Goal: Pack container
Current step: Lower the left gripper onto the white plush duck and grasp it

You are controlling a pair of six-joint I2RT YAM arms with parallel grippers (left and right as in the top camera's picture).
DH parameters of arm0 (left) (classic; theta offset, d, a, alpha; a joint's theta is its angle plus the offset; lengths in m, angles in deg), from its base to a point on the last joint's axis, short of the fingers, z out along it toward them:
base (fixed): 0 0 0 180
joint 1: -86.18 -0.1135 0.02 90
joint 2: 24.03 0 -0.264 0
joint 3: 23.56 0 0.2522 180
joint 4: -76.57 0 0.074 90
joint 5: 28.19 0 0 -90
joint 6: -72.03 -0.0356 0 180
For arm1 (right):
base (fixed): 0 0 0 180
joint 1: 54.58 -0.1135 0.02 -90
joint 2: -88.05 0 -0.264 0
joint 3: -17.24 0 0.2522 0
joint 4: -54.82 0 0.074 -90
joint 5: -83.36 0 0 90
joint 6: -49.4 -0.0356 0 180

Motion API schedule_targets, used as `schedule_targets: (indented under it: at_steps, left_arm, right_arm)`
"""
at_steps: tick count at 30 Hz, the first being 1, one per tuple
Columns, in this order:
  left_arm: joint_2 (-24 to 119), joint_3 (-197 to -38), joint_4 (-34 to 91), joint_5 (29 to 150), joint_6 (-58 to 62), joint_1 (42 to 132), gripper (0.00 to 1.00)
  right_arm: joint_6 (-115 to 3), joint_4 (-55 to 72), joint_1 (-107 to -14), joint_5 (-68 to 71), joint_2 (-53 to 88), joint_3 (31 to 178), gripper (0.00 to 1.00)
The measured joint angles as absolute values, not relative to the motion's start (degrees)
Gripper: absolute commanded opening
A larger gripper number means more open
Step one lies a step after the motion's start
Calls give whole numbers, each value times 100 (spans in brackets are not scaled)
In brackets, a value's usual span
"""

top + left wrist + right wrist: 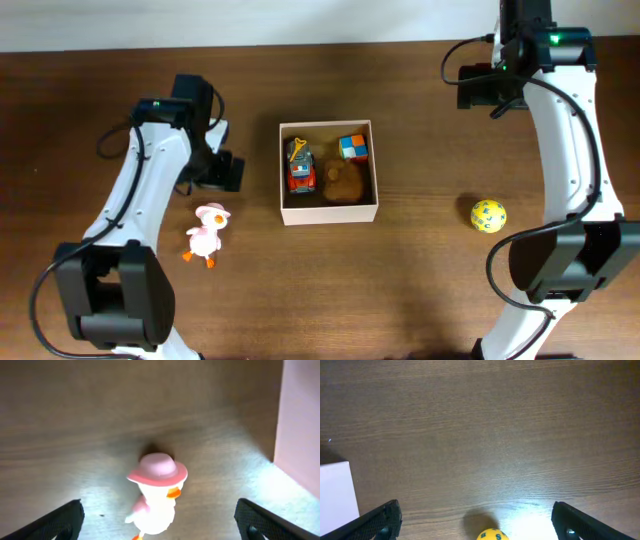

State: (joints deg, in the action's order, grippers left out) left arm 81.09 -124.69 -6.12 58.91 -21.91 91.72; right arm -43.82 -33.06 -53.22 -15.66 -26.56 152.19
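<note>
Left jaws and right jaws both stand wide apart, and I see nothing held in either. My landmark is the square, shallow, white-walled cardboard container (330,212), which sits open side up at the middle of the brown wooden table (420,300). Inside it are a red toy car (300,170) along its left wall, a blue, orange and white cube (352,147) in its far right corner, and a brown plush lump (344,184) touching its right wall nearer me.

Left jaws hang just left of the container. In the left wrist view their dark fingertips (55,522) flank a white plastic duck in a pink hat (156,492) without touching it. The duck sits left of the container, off its near left corner.

Right jaws hang well beyond the container's far right corner. A yellow ball with dark marks (488,215) lies well right of the container, level with its near wall.
</note>
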Motion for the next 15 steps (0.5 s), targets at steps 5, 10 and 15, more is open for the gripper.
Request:
schedule_targets:
  at_steps: [5,10,15]
  left_arm:
    - [8109,-11910,-501,5994,-2209,9176,95]
    - [8109,-11473,-225,5998,-2204,9176,95]
    - [8109,-10974,186,5996,-2200,9176,95]
  right_arm:
    - [-4380,-3304,-5322,-1566,-2656,15219,99]
    - [-4380,-3306,-5322,-1566,-2656,15219,99]
    - [-4382,-3306,-5322,-1566,-2656,15219,99]
